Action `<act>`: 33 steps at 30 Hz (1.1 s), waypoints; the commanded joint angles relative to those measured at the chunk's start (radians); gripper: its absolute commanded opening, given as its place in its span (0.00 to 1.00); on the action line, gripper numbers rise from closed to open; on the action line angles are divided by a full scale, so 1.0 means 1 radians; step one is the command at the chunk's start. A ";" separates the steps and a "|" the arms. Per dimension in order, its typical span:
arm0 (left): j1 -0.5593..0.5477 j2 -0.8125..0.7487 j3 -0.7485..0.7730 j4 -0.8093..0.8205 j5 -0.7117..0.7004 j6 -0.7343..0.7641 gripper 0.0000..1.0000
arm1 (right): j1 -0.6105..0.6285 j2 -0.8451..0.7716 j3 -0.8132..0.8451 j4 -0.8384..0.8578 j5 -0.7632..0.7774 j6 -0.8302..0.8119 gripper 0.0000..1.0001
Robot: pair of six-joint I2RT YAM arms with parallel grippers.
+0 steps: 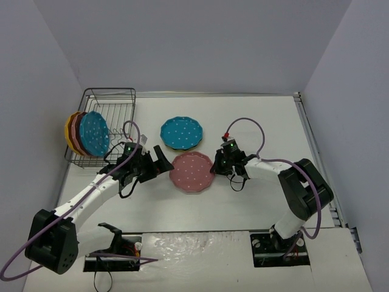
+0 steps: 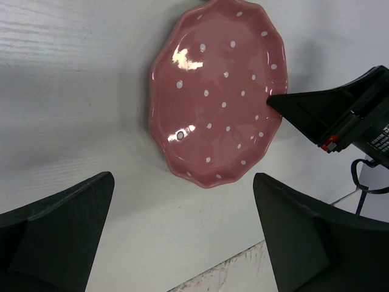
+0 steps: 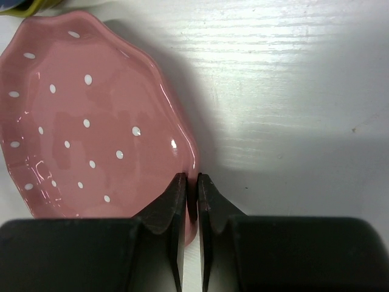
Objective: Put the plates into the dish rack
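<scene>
White wood-grain bench, pale walls all round. Mid-bench, the right gripper pinches the right rim of the pink plate, a grip only its own wrist view shows clearly. Opposite, the left gripper hangs spread wide. Four plates stand in the dish rack at the far-left corner.

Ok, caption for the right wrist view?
Right tool pinching the rim of the pink polka-dot plate, which lies on the white table.
</scene>
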 commanded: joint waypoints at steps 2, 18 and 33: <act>-0.008 -0.003 -0.021 0.113 -0.001 -0.065 0.97 | 0.016 0.021 -0.051 -0.198 -0.139 0.023 0.00; -0.008 -0.051 -0.150 0.131 -0.051 -0.252 0.97 | 0.015 0.016 0.017 -0.148 -0.345 0.209 0.00; -0.008 -0.031 -0.185 0.229 -0.021 -0.261 0.97 | 0.015 -0.035 0.030 -0.103 -0.360 0.288 0.00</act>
